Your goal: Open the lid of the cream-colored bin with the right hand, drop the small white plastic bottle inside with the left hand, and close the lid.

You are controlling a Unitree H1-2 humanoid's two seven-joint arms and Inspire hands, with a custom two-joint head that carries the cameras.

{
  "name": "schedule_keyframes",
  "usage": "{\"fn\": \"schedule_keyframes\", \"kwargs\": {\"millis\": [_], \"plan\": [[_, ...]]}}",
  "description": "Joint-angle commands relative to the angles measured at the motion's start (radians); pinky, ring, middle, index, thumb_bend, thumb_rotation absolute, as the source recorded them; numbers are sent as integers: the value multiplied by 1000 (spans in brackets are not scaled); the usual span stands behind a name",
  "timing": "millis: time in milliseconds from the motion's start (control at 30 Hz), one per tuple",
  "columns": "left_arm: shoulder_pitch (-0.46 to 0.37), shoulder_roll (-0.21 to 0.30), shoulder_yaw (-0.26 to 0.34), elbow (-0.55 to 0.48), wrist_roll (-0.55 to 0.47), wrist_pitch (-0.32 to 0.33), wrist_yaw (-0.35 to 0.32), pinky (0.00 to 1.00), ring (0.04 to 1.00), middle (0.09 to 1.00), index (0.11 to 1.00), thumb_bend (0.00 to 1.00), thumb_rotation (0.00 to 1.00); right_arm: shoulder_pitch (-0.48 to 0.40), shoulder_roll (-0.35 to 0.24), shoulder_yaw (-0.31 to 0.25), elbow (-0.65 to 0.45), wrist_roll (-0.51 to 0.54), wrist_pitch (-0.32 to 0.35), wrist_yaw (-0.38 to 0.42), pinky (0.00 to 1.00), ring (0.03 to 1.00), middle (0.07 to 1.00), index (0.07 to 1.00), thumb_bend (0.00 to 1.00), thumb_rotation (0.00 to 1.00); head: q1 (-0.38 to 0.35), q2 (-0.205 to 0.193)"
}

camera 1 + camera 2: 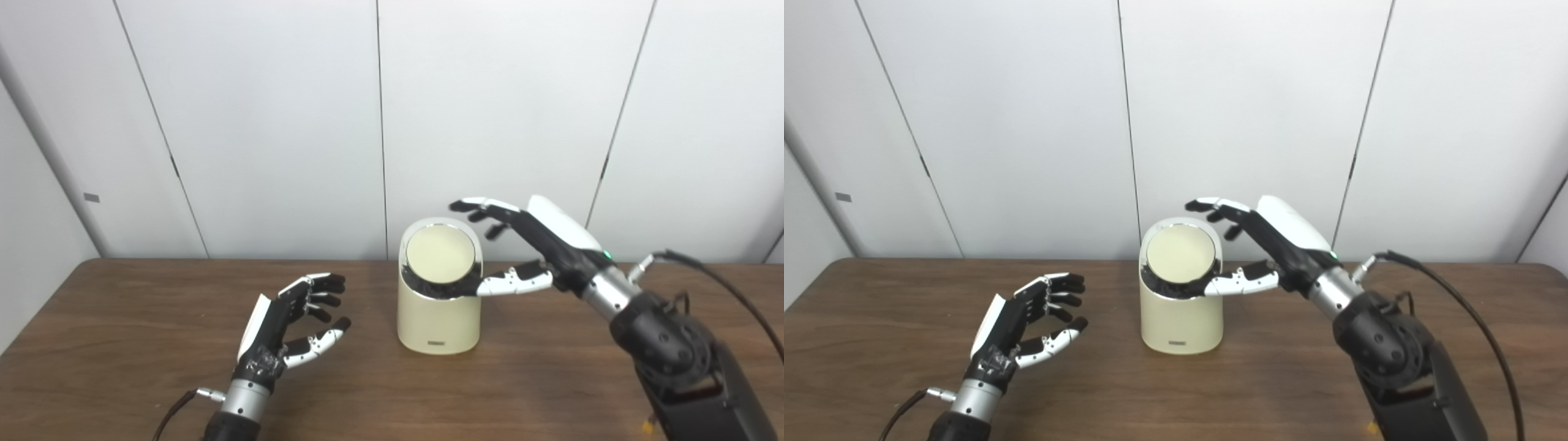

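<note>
A cream-colored bin (438, 300) is seen standing upright on the brown wooden bench (122, 343), a little right of the picture's centre. Its round lid (440, 254) is tilted toward the camera inside a shiny rim, with a dark gap showing along the lower edge, so it is judged to be partly swung or not fully seated; this cannot be told for certain.

The right hand (527, 245) is held at the upper right side of the bin. Its fingers (481, 205) are spread apart and arched above the rear of the rim, while its thumb (511, 282) is laid against the rim at the lid's lower right edge. Nothing is clamped by it.

The left hand (294, 318) is held above the bench in the lower left of the picture, well apart from the bin. Its fingers are loosely curled and apart, and nothing is seen inside them.

The small white plastic bottle is not found anywhere in either view: not on the bench, not in a hand. It may already lie inside the bin, though the inside is hidden.

The step in hand is therefore judged to be work on the lid by the right hand, most likely its closing. For the next move, the lid would need to be pressed or released so that it settles flat in its rim, and the right hand then drawn clear
</note>
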Motion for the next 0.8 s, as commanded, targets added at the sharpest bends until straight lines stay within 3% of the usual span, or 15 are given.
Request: {"fn": "schedule_keyframes", "kwargs": {"millis": [0,133,367,467,533,767], "plan": [[-32,13,7,-16,-16,-35,-3,556,664,717,729,481,32,-1,11,-50,-14,33,-17,-76,675,806,867,864,689,438,-2,0],[-32,11,12,-14,-28,-43,-7,559,671,724,738,488,62,54,29,-98,13,98,-24,-113,737,838,889,884,666,329,-7,-3],[-28,9,6,-6,-47,-96,-17,546,664,724,762,589,166,134,45,-148,136,200,-142,-194,710,828,885,876,718,254,-21,-7],[-33,14,4,10,-60,-124,-30,544,668,728,768,606,84,162,70,-156,158,227,-144,-220,754,831,879,874,728,218,-26,-8],[-36,14,6,15,-71,-127,-37,547,677,738,775,623,63,172,80,-156,175,230,-154,-237,763,832,877,878,758,272,-30,-8],[-36,10,6,11,-87,-122,-55,527,687,766,803,651,1,189,115,-154,230,257,-220,-278,727,813,862,868,739,262,-51,-14]]}}
